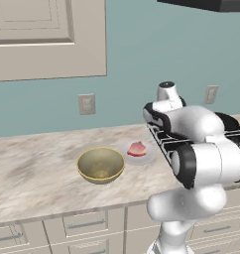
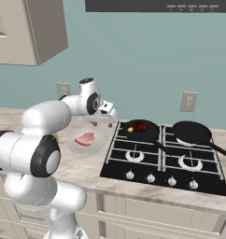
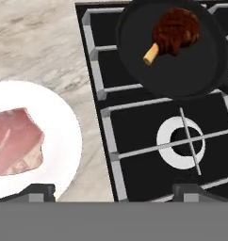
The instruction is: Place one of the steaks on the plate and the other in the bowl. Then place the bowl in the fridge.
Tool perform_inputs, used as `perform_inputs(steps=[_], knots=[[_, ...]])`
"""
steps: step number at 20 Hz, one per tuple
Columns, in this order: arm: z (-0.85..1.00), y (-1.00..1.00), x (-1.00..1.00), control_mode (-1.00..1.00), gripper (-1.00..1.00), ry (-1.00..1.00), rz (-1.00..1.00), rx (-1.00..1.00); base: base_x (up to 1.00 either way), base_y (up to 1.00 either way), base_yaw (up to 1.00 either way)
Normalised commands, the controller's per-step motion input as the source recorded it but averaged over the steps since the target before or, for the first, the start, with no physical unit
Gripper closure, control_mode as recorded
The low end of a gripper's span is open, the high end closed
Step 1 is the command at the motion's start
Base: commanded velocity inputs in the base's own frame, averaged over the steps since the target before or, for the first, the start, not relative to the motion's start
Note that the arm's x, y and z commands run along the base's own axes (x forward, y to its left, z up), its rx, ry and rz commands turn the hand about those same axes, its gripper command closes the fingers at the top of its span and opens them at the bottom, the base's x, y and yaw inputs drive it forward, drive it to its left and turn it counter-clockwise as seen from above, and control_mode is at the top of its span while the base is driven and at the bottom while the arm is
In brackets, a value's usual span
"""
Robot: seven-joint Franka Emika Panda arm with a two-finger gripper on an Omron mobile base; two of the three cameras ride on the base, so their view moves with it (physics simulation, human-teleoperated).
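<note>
Gripper (image 2: 107,113): jaws spread wide, nothing between them, hanging over the counter edge by the stove
Plate (image 3: 64,141): right under it, just off to one side
Pink steak (image 3: 14,141): lying flat on the plate
Seared steak (image 3: 175,30): further out, sitting in the black pan (image 3: 134,61) on the stove (image 3: 134,132)
Bowl (image 1: 100,164): beside the plate, away from the stove, nothing in it

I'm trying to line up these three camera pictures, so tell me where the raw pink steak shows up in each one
Left base view: the raw steak lies on the plate, right of the bowl.
Right base view: lower left of centre, on the plate left of the stove.
Hand view: at the left edge, on the plate.
Shared landmark: the white plate beside the stove's edge.
</note>
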Motion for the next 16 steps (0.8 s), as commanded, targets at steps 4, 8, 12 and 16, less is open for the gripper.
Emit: perform_inputs(steps=[4,8,12,16], knots=[[0.01,-0.49,0.24,-1.0,-1.0,-0.05,-0.63,0.27,0.0,0.0,0.0],[0.0,-0.86,0.64,-1.0,-1.0,0.07,-0.32,0.29,0.0,0.0,0.0],[0.02,-0.49,0.82,-1.0,-1.0,0.19,0.0,0.11,0.0,0.0,0.0],[-0.01,-0.03,0.44,-1.0,-1.0,0.0,0.02,0.0,0.0,0.0,0.0]])
